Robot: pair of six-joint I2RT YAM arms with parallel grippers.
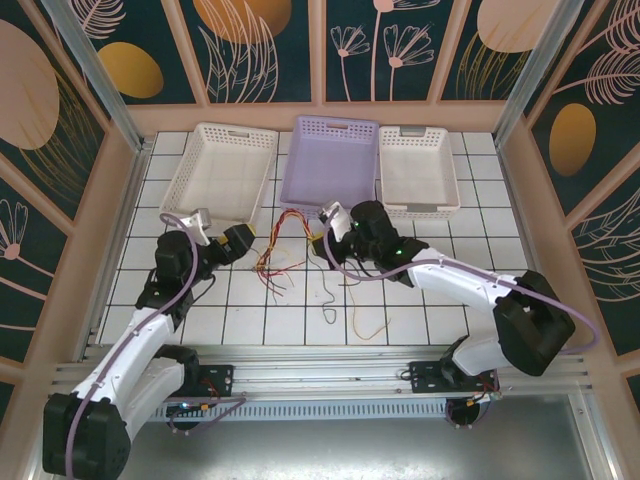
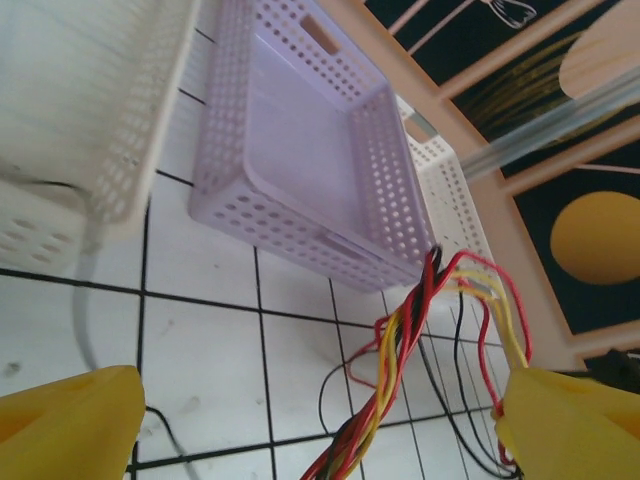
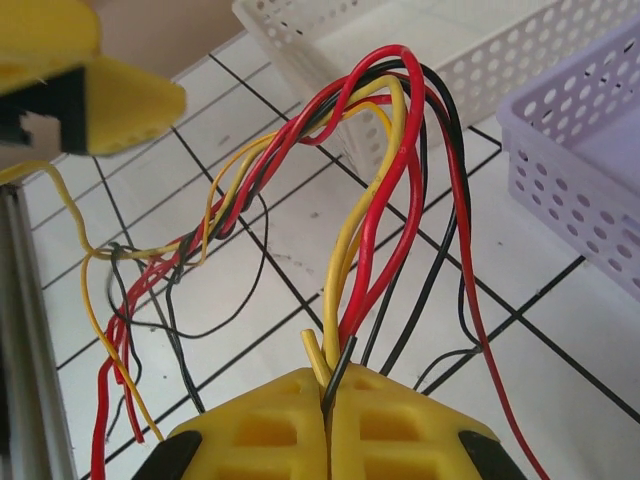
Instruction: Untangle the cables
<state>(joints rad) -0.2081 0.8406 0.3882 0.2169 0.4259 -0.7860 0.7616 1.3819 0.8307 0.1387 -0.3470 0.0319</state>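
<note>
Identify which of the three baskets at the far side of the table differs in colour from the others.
The middle basket: it is lavender, while the left basket and right basket are white.

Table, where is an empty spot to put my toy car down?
Free: the bare table tiles between the right white basket, the right arm and the right wall. Also the strip between the left white basket and the left wall. Crowded: the middle, where the cables spread between the left claw and the right claw and trail toward the near edge.
</note>
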